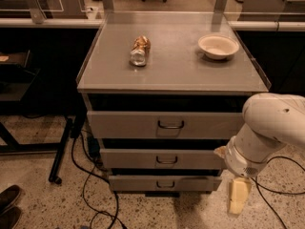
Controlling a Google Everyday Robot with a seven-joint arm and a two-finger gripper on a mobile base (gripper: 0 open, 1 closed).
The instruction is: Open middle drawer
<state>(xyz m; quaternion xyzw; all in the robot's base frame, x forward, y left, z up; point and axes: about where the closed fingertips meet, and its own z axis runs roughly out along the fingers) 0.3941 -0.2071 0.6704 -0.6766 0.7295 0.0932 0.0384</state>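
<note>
Grey cabinet (174,78) with three stacked drawers, seen from the front and above. Middle drawer (138,159) sits between the taller top drawer (128,124) and the narrow bottom drawer (138,182). Its small dark handle (167,160) is at front centre, with nothing touching it. A dark gap shows above its front and no tray interior is visible.

White arm (274,128) comes in from the right edge and bends down past the cabinet's right front corner. Gripper (238,195) hangs low, pointing at the floor, right of the bottom drawer's end and just off it, lower than the middle drawer's front. It is well apart from the middle handle. It is fully open. It holds nothing visible.

On the cabinet top a can (139,50) lies on its side left of centre, and a pale bowl (218,46) stands upright to the right, well apart from the can.

Black cables (90,185) trail on the speckled floor at the left of the cabinet. Shoes (8,205) are in the bottom left corner.
</note>
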